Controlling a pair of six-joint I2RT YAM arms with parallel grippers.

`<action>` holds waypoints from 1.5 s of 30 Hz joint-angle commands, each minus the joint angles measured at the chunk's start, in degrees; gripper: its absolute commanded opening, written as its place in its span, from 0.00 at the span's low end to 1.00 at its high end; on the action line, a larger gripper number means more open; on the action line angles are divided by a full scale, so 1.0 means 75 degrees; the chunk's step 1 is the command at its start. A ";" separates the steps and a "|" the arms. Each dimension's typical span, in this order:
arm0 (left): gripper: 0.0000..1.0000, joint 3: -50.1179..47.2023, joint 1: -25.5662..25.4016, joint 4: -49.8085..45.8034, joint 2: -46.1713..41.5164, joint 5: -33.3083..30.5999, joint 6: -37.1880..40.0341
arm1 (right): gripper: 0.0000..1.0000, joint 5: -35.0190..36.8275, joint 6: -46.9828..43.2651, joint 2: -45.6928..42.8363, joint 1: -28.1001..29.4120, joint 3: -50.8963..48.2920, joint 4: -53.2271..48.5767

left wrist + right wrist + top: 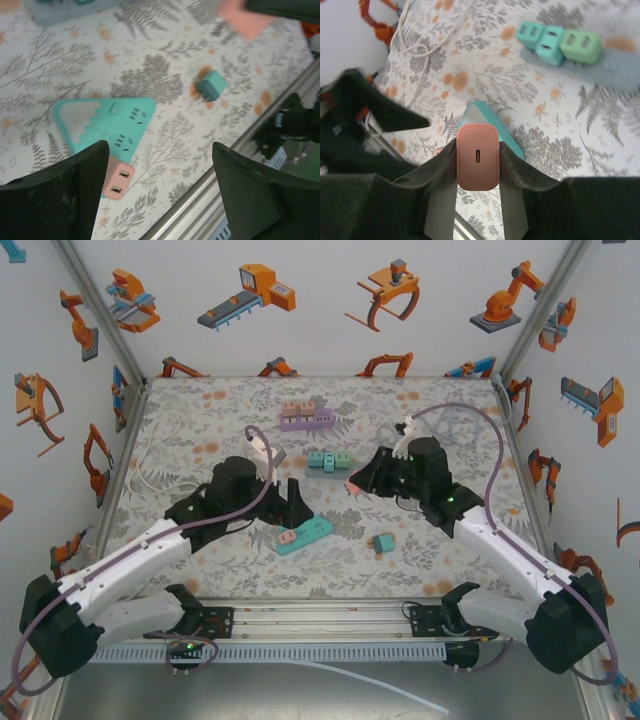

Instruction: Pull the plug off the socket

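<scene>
The teal socket strip (303, 533) is lying on the counter (220, 410), and everything else is being placed from it. The left tool (159, 150) is hovering right above the strip, its fingers (75, 190) standing wide apart and gripping nothing. The right tool (478, 150) is hanging above and just to the right of the strip, clamping a pink plug (478, 165) that is sitting clear of the strip. A second pink plug (117, 181) is sitting at the strip's left end, touching it. A small teal plug (383, 542) is lying to the right of the strip, apart from it. Behind the strip a pale blue strip (615, 70) is carrying teal and green plugs, and farther behind a purple strip (305, 420) is resting
</scene>
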 commanded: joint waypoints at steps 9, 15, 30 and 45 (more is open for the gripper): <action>0.84 -0.0253 -0.0789 0.0339 -0.1434 0.1243 0.1050 | 0.00 0.0506 0.2167 -0.1375 -0.1257 -0.2601 0.1125; 0.88 -0.0424 -0.0951 0.0346 -0.1662 0.1019 0.1124 | 0.00 0.0347 0.1816 -0.1411 -0.1663 -0.3321 0.1230; 0.97 -0.0113 -0.0957 -0.0647 -0.1061 -0.0506 0.0900 | 0.16 -0.0356 0.0882 -0.0054 -0.1685 -0.3494 0.1895; 0.97 -0.0164 -0.0957 -0.0932 -0.1149 -0.1468 0.0740 | 0.44 0.0509 0.0585 -0.0471 -0.1681 -0.3655 0.0787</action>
